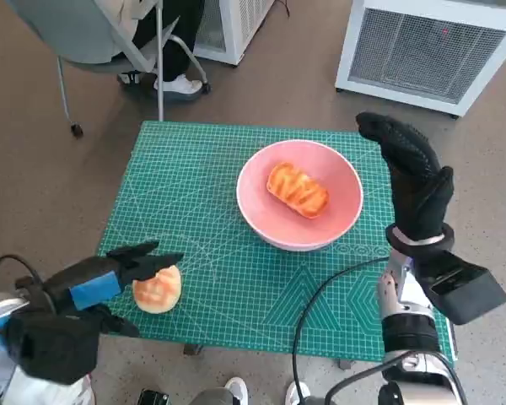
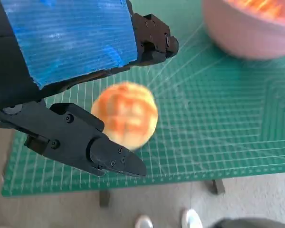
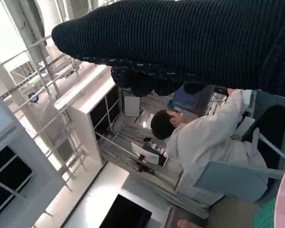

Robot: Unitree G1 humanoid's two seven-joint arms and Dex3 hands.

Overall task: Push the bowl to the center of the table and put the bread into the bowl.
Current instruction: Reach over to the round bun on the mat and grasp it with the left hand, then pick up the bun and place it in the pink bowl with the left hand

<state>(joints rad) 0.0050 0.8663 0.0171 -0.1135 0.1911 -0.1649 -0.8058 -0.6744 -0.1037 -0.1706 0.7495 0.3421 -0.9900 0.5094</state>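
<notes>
Presently, the pink bowl point(image 1: 299, 196) sits near the middle of the bench point(image 1: 194, 181), on its green cutting mat, and holds one striped bread point(image 1: 298, 189). A second, round bread point(image 1: 157, 288) lies near the mat's front left edge, well apart from the bowl. The left hand point(image 1: 110, 274) is at this round bread: its fingers point(image 2: 111, 156) are spread on either side of it, and the left wrist view shows no clear grip, so contact cannot be confirmed. The right hand point(image 1: 413, 173) is raised just beside the bowl's right rim, fingers extended and holding nothing. A person point(image 3: 204, 137) in a pale coat sits on a chair point(image 1: 110, 38) beyond the bench.
</notes>
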